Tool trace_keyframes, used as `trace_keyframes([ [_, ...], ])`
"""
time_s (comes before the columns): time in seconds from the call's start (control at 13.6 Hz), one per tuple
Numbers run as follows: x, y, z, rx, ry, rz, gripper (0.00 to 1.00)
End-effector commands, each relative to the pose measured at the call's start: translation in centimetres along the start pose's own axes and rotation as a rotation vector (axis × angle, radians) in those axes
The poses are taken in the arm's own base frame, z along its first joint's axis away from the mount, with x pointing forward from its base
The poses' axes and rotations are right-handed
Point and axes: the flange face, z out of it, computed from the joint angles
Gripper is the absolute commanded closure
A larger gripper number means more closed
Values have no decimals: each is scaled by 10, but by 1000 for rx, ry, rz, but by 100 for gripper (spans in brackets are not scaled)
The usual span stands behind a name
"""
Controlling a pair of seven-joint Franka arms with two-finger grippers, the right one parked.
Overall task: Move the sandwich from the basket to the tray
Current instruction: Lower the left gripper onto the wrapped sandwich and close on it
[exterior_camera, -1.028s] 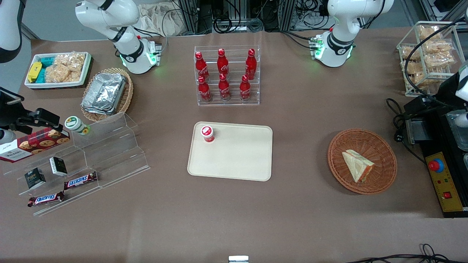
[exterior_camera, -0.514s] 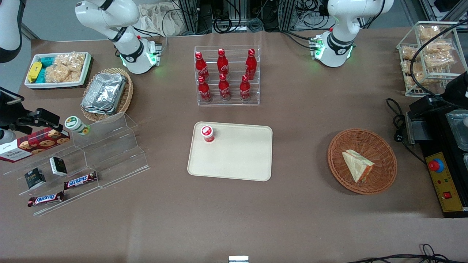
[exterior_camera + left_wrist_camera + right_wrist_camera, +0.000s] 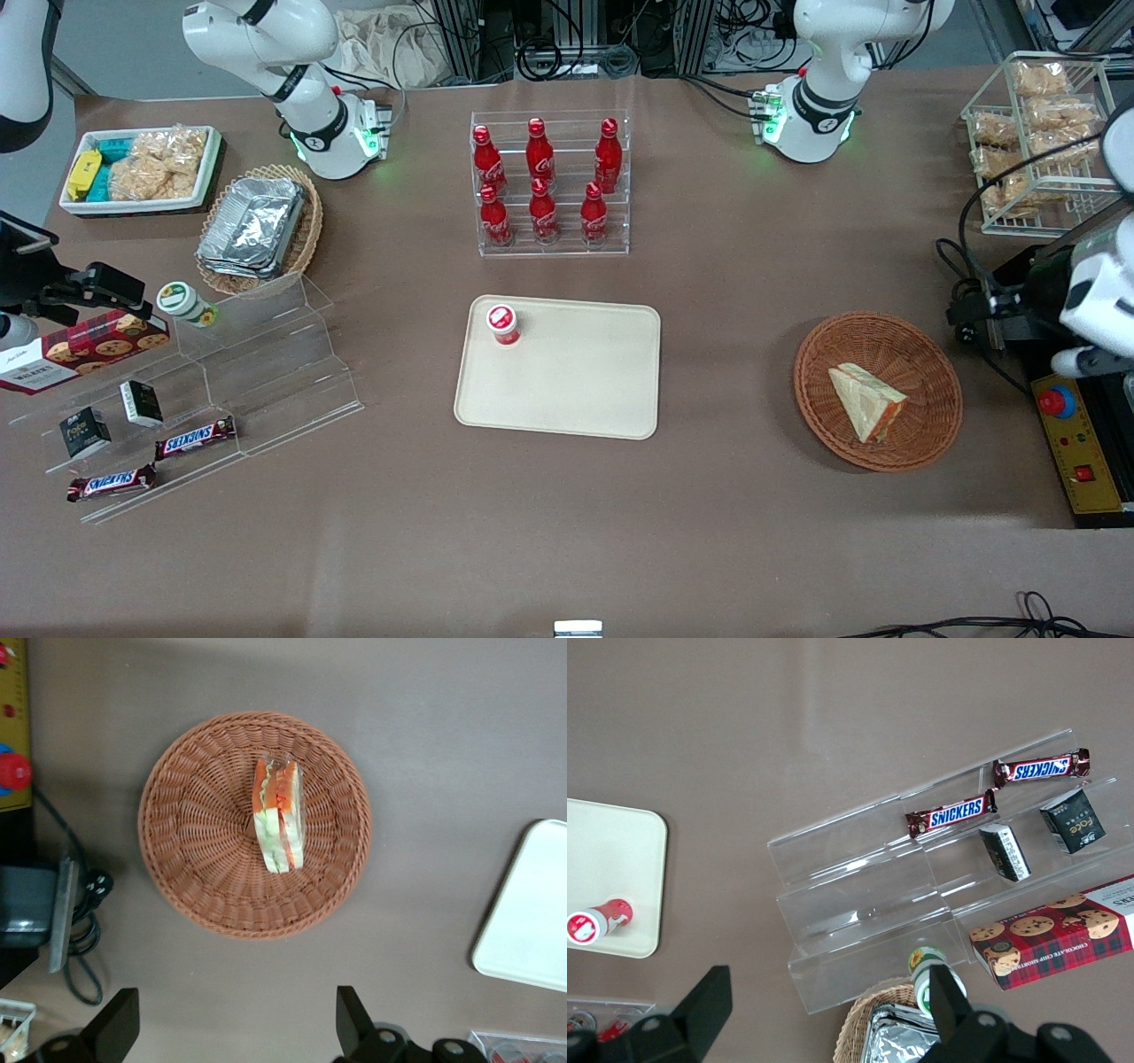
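1. The left arm has come down almost straight – a second ago it sat higher up – so the approach has begun.
2. Its gripper (image 3: 232, 1028) hangs high above the table near the basket (image 3: 921, 354), fingers spread wide and empty.
3. The sandwich (image 3: 866, 402) lies untouched in the basket (wedge on its side, filling edge showing).
4. The tray (image 3: 585, 390) sits well apart toward the table's middle, carrying only a small red-capped bottle (image 3: 502, 324) near one corner – plenty of bare surface.
5. Next, likely: centre over the sandwich and descend.
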Motion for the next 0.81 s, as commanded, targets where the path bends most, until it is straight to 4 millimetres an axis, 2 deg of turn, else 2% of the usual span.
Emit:
trace_keyframes([
  [0.0, 18, -4, 52, -12, -5, -22, 0],
  [0.22, 33, -7, 117, -10, 5, -35, 0],
  [0.51, 41, -9, 183, -21, 39, -52, 0],
  [0.73, 47, -10, 216, -40, 59, -72, 0],
])
